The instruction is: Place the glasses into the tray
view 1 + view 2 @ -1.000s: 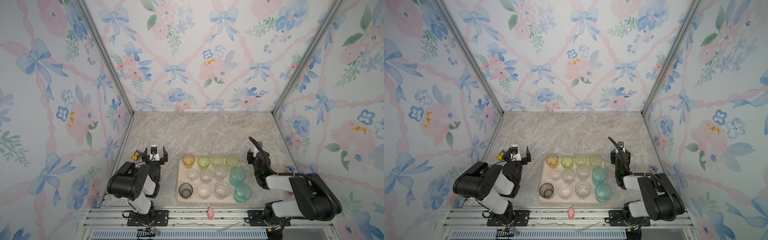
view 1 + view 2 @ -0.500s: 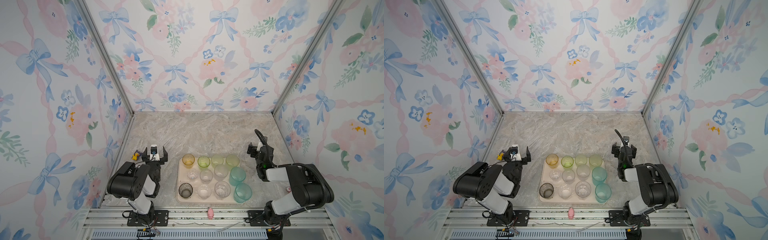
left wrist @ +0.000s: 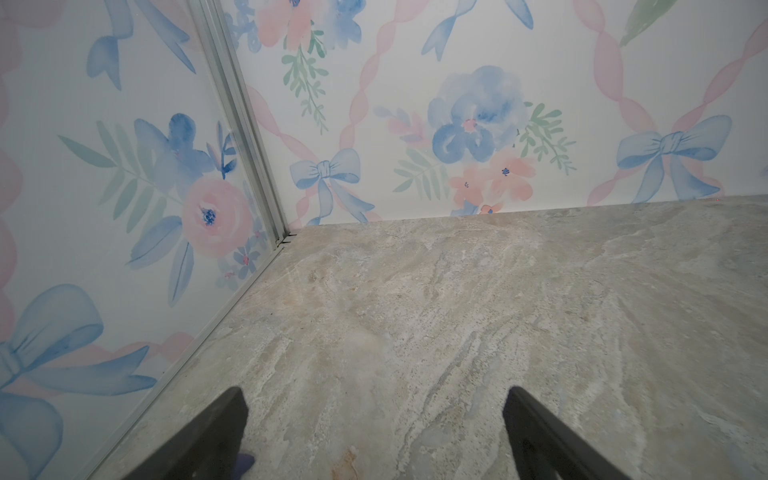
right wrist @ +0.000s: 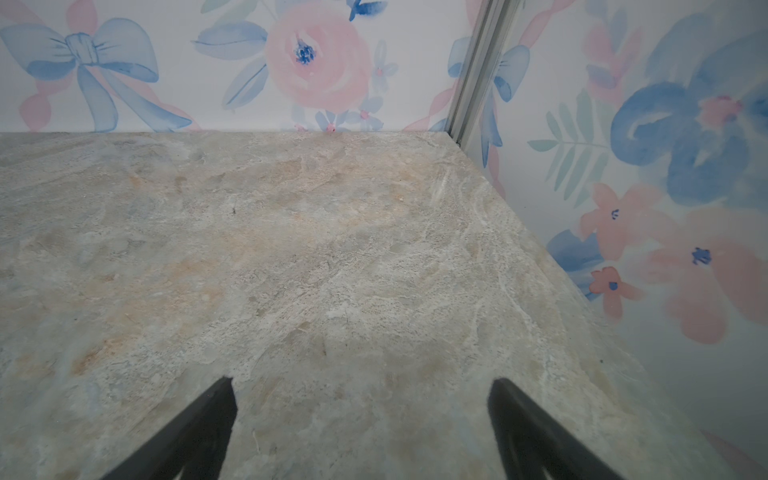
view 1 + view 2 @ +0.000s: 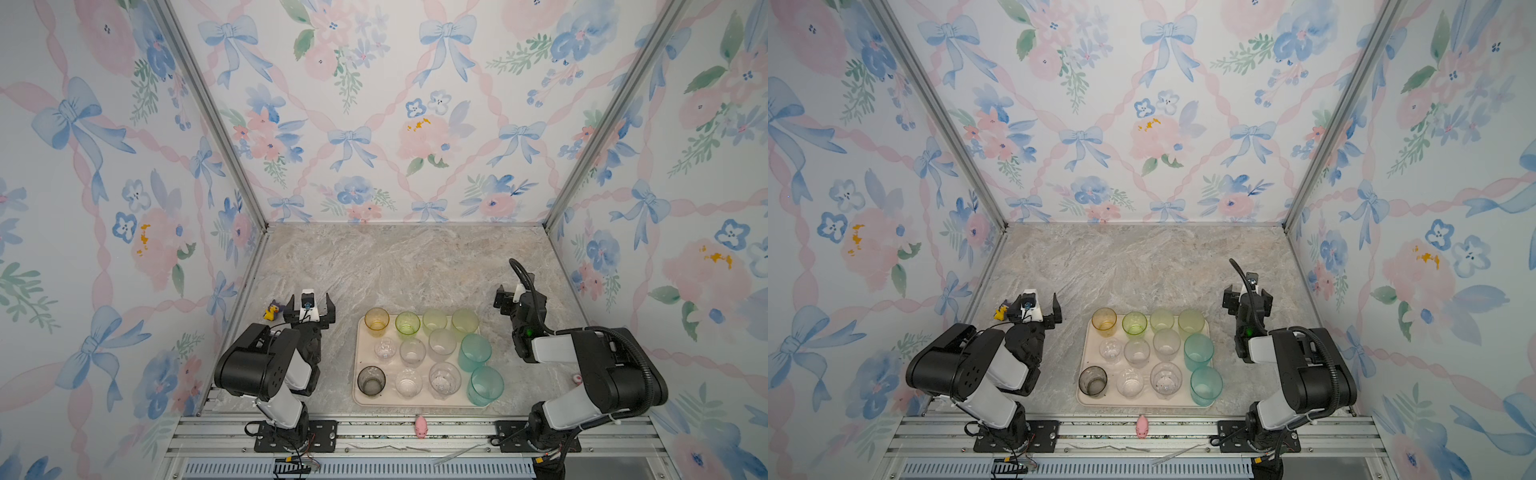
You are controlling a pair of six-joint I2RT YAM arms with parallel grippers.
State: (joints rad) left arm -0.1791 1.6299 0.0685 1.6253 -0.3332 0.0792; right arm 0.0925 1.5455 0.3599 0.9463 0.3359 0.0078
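The cream tray point(image 5: 360, 353) point(image 5: 1088, 353) lies near the table's front edge, between the arms. All the glasses I see stand upright in it: an amber one point(image 5: 377, 322), a green one point(image 5: 407, 324), two pale green point(image 5: 434, 321), two tall teal point(image 5: 475, 352), a smoky grey one point(image 5: 371, 380) and several clear point(image 5: 412, 352). My left gripper point(image 5: 309, 297) point(image 3: 374, 392) is open and empty, left of the tray. Right of the tray, my right gripper point(image 5: 517, 293) point(image 4: 362, 381) is also open, with only bare table between its fingers. Neither wrist view shows a glass.
A yellow duck toy point(image 5: 270, 311) sits by the left wall, close to my left gripper. A pink pig toy point(image 5: 421, 426) lies on the front rail. A small white toy point(image 5: 577, 378) shows beside the right arm. Floral walls close in three sides.
The right arm has moved slightly toward the back wall, and its jaws have opened wider. The left arm and the glasses have not moved.
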